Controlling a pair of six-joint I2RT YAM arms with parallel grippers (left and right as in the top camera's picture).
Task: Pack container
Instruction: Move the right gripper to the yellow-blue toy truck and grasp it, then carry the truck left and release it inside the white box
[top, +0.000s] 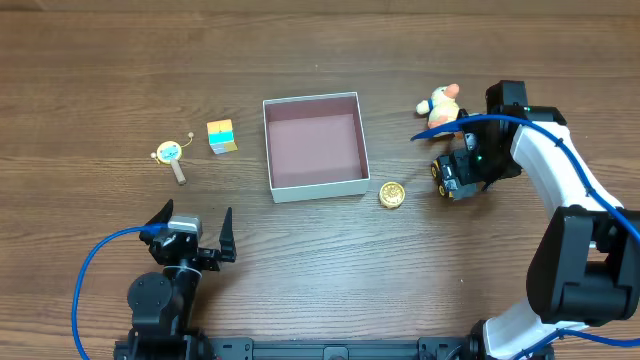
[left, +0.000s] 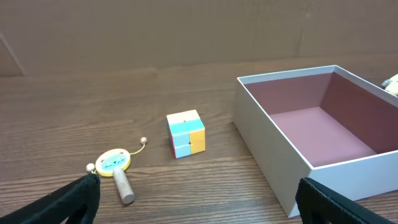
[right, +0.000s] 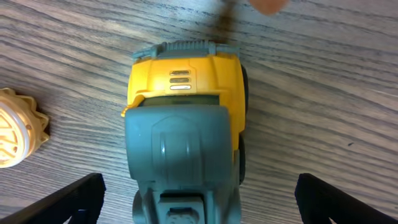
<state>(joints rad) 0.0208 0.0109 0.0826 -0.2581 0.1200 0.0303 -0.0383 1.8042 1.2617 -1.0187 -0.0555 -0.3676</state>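
The container (top: 320, 187) is a square shallow box with white walls and a pink-mauve inside, at the table's middle; nothing shows inside it. It also shows in the left wrist view (left: 267, 143). My right gripper (top: 462, 172) is open, right of the box, low over a yellow and grey toy truck (top: 447, 180). In the right wrist view the truck (right: 183, 93) lies between the spread fingers (right: 199, 186), apart from both. My left gripper (top: 190, 235) is open and empty near the front edge, left of the box, and its fingertips (left: 199, 193) frame bare wood.
A plush duck (top: 440, 105) lies behind the truck. A gold ridged disc (top: 391, 194) (right: 15, 134) lies at the box's front right corner. A pastel cube (top: 221, 136) (left: 186, 133) and a small rattle drum with a wooden handle (top: 172, 156) (left: 115, 167) lie left of the box.
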